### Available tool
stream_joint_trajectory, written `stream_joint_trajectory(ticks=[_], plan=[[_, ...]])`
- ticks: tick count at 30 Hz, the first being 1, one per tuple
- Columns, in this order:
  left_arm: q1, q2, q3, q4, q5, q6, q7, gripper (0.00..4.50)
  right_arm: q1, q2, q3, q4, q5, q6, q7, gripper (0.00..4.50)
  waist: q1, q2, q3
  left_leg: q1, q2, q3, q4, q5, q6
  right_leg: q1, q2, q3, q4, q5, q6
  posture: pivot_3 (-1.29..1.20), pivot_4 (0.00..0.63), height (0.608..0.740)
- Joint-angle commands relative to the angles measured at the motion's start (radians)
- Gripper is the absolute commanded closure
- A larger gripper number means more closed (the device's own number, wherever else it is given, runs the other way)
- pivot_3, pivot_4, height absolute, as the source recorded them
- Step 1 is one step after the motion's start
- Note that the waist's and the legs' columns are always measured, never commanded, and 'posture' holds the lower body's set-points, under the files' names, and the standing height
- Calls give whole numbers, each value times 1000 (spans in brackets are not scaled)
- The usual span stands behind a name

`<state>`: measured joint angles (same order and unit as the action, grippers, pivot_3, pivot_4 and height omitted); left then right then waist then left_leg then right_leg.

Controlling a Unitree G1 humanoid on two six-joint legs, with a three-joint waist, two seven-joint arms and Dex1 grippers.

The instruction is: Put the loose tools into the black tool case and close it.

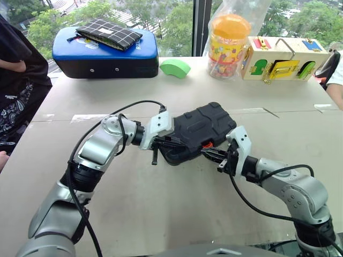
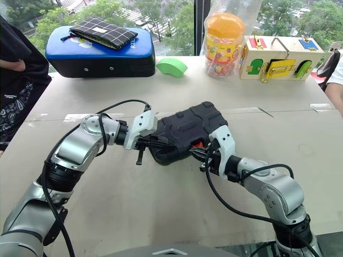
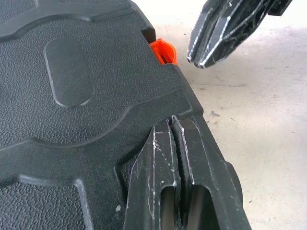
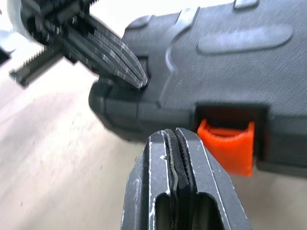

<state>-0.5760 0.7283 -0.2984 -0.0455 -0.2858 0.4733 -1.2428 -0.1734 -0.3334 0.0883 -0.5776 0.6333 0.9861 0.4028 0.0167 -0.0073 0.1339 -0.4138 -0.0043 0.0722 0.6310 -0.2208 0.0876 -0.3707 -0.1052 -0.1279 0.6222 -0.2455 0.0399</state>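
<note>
1. we see a pale, beige table (image 1: 161, 214) with a faint seam running across it and a strip of clear tape along that seam.
2. the black tool case (image 1: 201, 128) lies shut near the middle of the table, ribbed shell up, turned at a slant to the table edge.
3. its small orange latch (image 4: 228, 143) sits in a notch on the near edge, facing the right arm.
4. the left gripper (image 3: 175, 139) has its two black fingers pressed together with nothing between them; the tips rest on the case's lid at the near corner.
5. the right gripper (image 4: 173, 143) is likewise closed flat, holding nothing, and its tips hang just in front of the case's near edge, beside the latch; we cannot tell whether they touch it.
6. along the far side of the table stands a blue-topped padded case (image 1: 104, 53), with a black grid-patterned pouch (image 1: 110, 33) lying on top.
7. next to it is a green curved block (image 1: 175, 67), then a clear jar with an orange lid (image 1: 229, 45) full of coloured pieces, then a wooden box with coloured latches and doors (image 1: 281, 59).
8. behind the table a wide window shows green treetops, split by a dark frame post.
9. a person in dark patterned clothing (image 1: 16, 91) stands at the table's left side, and another person's white sleeve (image 1: 337, 75) shows at the right edge.
</note>
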Motion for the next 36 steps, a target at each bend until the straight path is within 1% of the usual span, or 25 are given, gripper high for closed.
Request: stream_joint_trajectory(ticks=[1,4,11,15,27,36], plan=[[33,7,-32,28,51,21,15,4448,-23,4,-39,5,-8,-36,-18,4500,0,0,0,0,0,0,0,0,0,0,0,0,0,0,0,0,150,740],[38,7,-32,23,51,23,16,4448,-28,-7,-29,36,-31,-31,-33,4500,0,0,0,0,0,0,0,0,0,0,0,0,0,0,0,0,150,740],[42,6,-33,25,56,21,16,4448,-37,-44,54,62,-78,15,-26,4500,-2,1,-3,0,0,0,-1,0,0,0,0,0,0,0,0,0,150,740],[46,4,-31,24,58,21,18,4448,-46,-50,65,63,-83,41,-29,4500,-2,0,-5,0,0,0,-1,0,0,0,0,0,0,-2,2,0,150,740],[58,1,-29,14,59,22,24,4448,-57,-88,39,0,-59,106,-23,4500,-1,1,-7,1,0,0,-1,-2,3,0,-1,0,0,-2,2,0,150,740],[57,-6,-34,16,60,21,26,4448,-69,-65,11,-19,-60,117,-44,4500,0,2,-6,0,0,0,-2,-3,4,-1,-1,0,-1,-2,2,0,150,740]])
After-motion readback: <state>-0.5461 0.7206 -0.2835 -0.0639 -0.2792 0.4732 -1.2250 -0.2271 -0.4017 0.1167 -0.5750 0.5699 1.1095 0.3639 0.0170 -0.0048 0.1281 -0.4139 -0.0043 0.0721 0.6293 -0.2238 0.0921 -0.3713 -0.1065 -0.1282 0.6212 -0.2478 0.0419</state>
